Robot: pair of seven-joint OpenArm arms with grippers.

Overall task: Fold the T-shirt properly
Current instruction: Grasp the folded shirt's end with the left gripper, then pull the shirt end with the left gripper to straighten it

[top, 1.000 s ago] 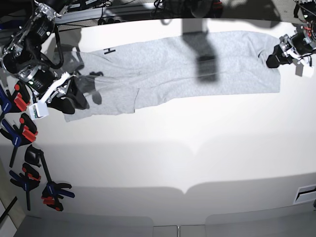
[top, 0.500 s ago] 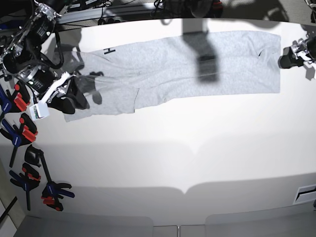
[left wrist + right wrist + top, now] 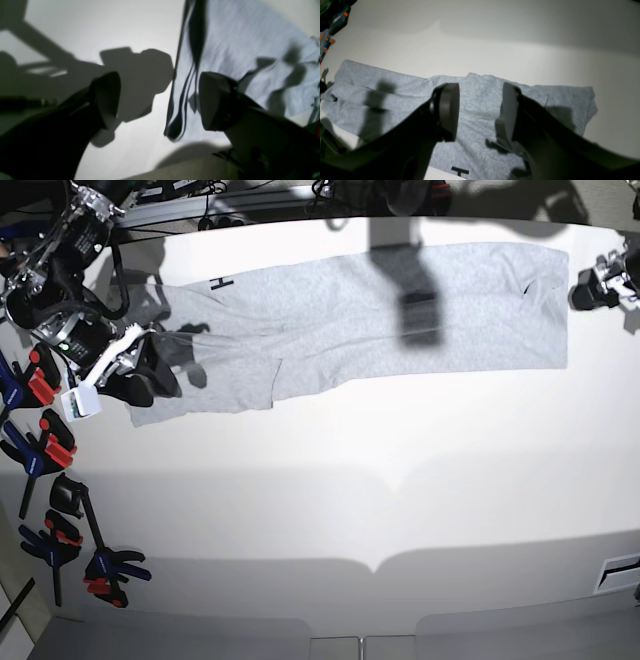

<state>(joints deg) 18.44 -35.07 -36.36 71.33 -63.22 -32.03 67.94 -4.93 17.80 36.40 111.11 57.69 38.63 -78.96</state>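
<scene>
T-shirt (image 3: 370, 320) lies half-folded; left gripper (image 3: 160, 100) gapes wide and empty, right gripper (image 3: 480, 112) parted above cloth; a careless regrasp risks bunching.

Light heather-grey T-shirt (image 3: 370, 315) with black lettering (image 3: 221, 283), white table (image 3: 350, 490), blue-and-red clamps (image 3: 40, 450), black jaws

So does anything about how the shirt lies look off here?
Yes. The T-shirt is a long folded strip, but its end near the right gripper is bunched and juts out lower than the rest, with a bit of black lettering showing.
</scene>
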